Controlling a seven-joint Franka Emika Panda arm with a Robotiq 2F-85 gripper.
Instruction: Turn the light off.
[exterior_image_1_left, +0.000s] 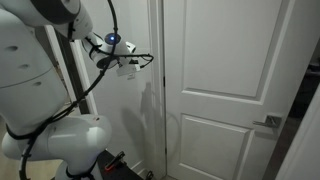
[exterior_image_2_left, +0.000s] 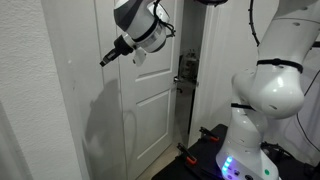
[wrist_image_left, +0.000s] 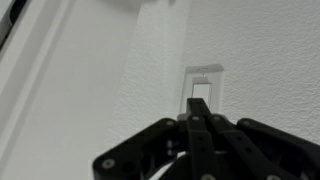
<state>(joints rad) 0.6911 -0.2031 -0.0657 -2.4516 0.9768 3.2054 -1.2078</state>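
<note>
the switch (wrist_image_left: 203, 88), a white rocker set in a white plate, is seen in the wrist view on a textured white wall (wrist_image_left: 270, 60), just above the tips of the pincer (wrist_image_left: 197, 122). the black fingers (wrist_image_left: 190, 150) are held together, with no gap shown between them and nothing clamped. whether the tips are touching the plate cannot be told. in both exterior views the pincer (exterior_image_1_left: 136, 62) (exterior_image_2_left: 104, 61) is held at a downward slant at the end of the white arm (exterior_image_1_left: 30, 60) and is pointed at the strip of wall beside a white panelled door (exterior_image_1_left: 225, 60). a metal handle (exterior_image_1_left: 270, 123) is fitted at the door's far edge, well apart from the pincer.
</note>
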